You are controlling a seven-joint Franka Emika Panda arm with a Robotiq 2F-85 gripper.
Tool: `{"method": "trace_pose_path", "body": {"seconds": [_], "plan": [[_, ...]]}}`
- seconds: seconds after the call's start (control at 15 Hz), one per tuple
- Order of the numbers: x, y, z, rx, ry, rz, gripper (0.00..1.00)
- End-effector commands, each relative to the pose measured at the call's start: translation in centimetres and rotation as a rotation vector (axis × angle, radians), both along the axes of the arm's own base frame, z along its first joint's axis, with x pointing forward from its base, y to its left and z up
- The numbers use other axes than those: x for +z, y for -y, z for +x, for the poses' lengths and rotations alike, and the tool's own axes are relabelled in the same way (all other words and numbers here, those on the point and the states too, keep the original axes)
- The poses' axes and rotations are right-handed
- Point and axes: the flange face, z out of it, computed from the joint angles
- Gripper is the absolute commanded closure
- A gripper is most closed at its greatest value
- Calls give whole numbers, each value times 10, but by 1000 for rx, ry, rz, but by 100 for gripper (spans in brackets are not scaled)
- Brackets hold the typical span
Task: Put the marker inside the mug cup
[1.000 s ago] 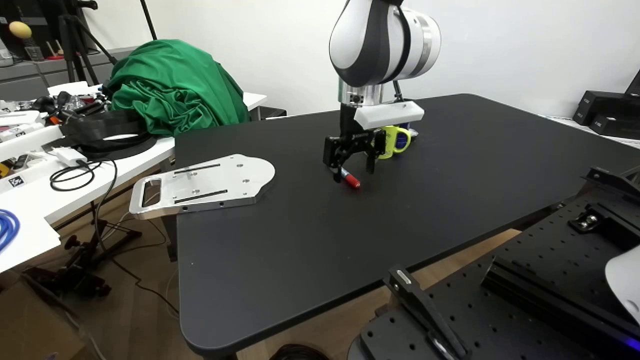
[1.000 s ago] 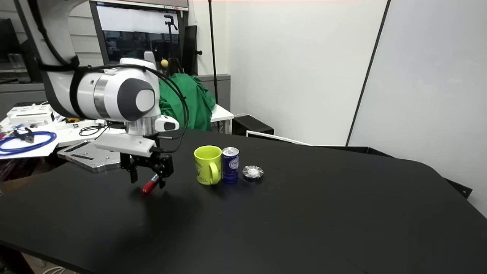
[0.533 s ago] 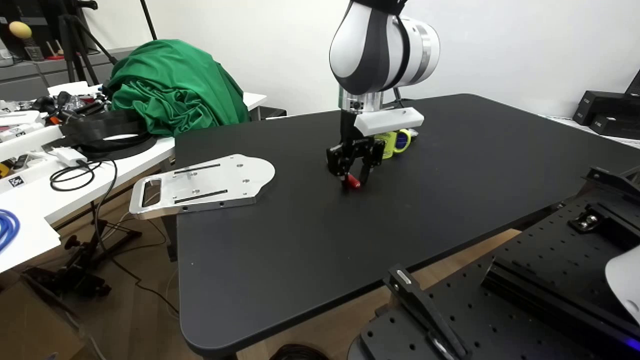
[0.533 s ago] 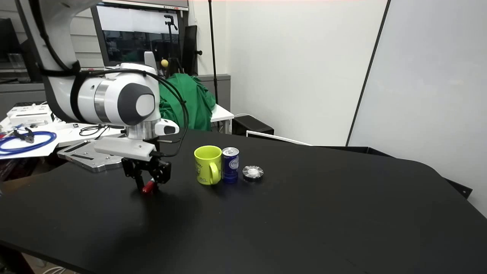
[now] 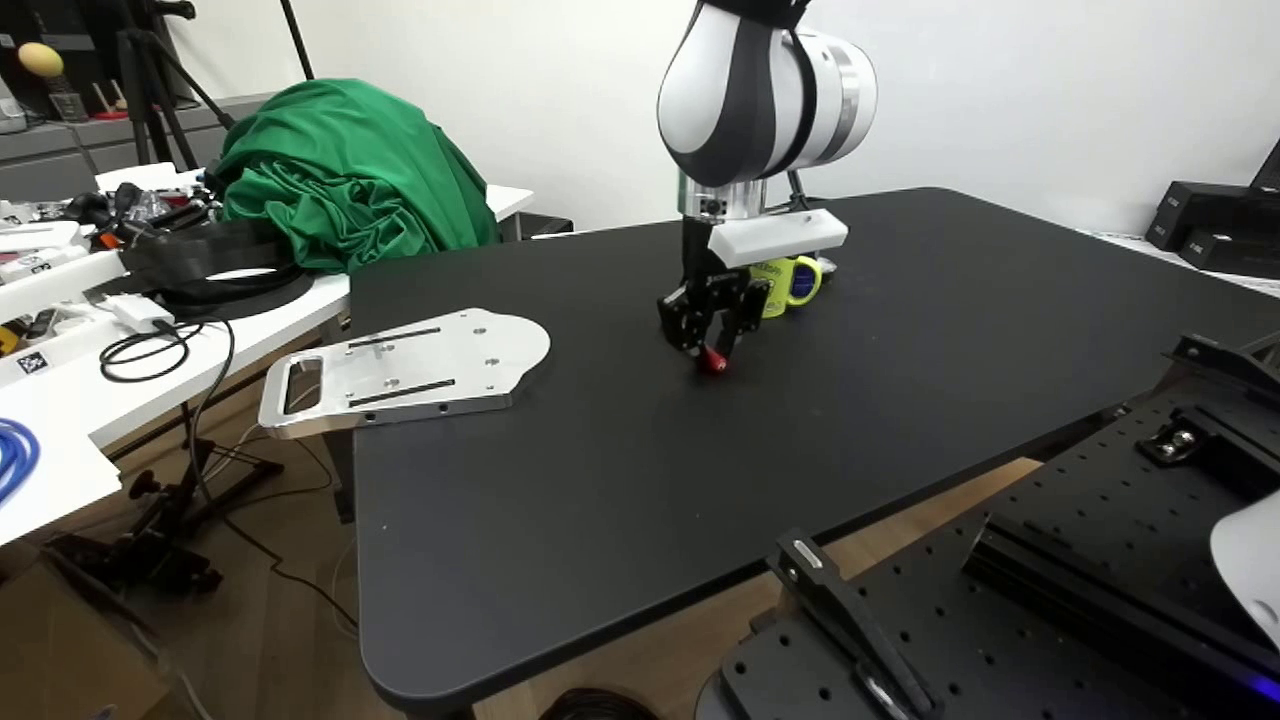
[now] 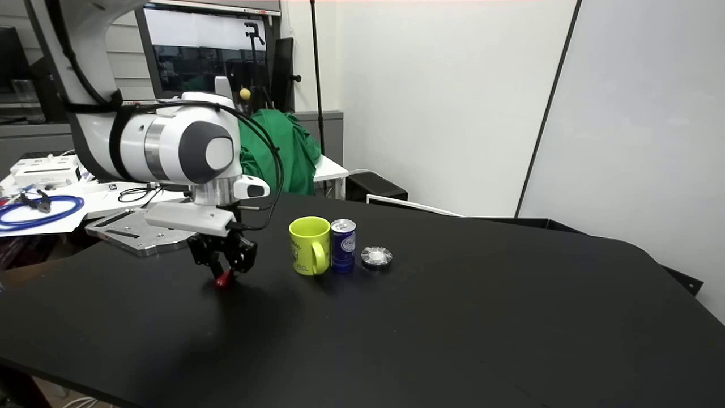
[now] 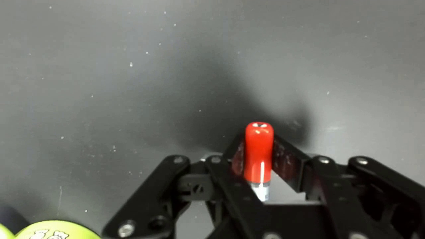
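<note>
The marker point(image 7: 259, 149) is pinched in the claw point(image 7: 259, 160), its red end pointing to twelve o'clock in the wrist view; whether it touches the bench point(image 6: 453, 340) cannot be told. In an exterior view, the yellow-green mug point(image 6: 306, 249) stands upright at the claw's two o'clock, a blue can point(image 6: 343, 248) just beside it at three o'clock, and a metal plate point(image 6: 136, 233) lies at the claw's ten o'clock.
</note>
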Motion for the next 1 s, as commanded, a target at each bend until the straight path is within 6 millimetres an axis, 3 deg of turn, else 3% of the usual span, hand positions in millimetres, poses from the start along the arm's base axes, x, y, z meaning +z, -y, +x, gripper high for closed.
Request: {"method": "trace_pose_path", "body": {"seconds": [0.0,0.27,0.53,0.73,0.93], "plan": [[24,6,14,-51,-25,-28,94],[81,21,33,-126,-73,-16,94],[164,52,46,-266,-167,37,94],[217,95,52,-396,-236,77,94],[247,140,52,-534,-265,112,94]]}}
